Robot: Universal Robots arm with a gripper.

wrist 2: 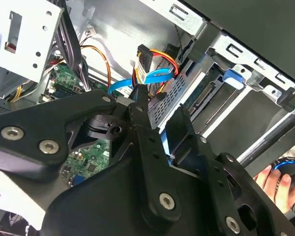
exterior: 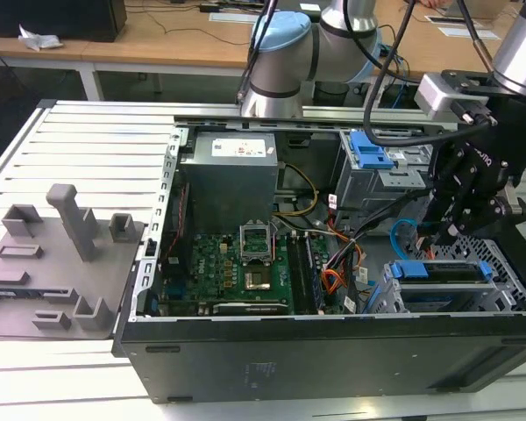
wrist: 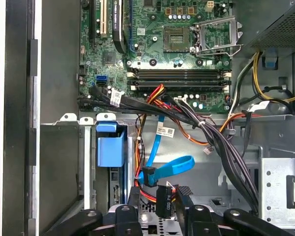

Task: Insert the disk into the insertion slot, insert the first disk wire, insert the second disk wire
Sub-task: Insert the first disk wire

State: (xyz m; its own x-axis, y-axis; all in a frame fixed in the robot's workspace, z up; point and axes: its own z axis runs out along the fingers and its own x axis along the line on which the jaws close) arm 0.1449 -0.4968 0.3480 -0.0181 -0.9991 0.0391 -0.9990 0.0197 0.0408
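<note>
The disk (exterior: 440,271), in its blue frame, lies inside the insertion slot (exterior: 379,296), the silver perforated cage at the exterior view's right. In the second wrist view the disk (wrist 2: 209,93) shows its connector edge inside the slot (wrist 2: 168,102). My gripper (exterior: 444,235) hangs just above the slot's inner end. Its fingers (wrist: 135,195) stand apart, open, with a black connector on red, orange and yellow wires (wrist: 164,199) between the tips. A blue flat wire (wrist: 169,167) with its own black plug loops beside it. My gripper (wrist 2: 162,105) sits level with both wires (wrist 2: 152,74).
The motherboard (exterior: 237,259), power supply (exterior: 228,180) and a taller grey cage with a blue latch (exterior: 368,153) fill the open case. Black cable bundles (wrist: 206,132) cross near the slot. A person's hand (wrist 2: 274,181) is outside the case. Grey fixtures (exterior: 70,219) stand at the exterior view's left.
</note>
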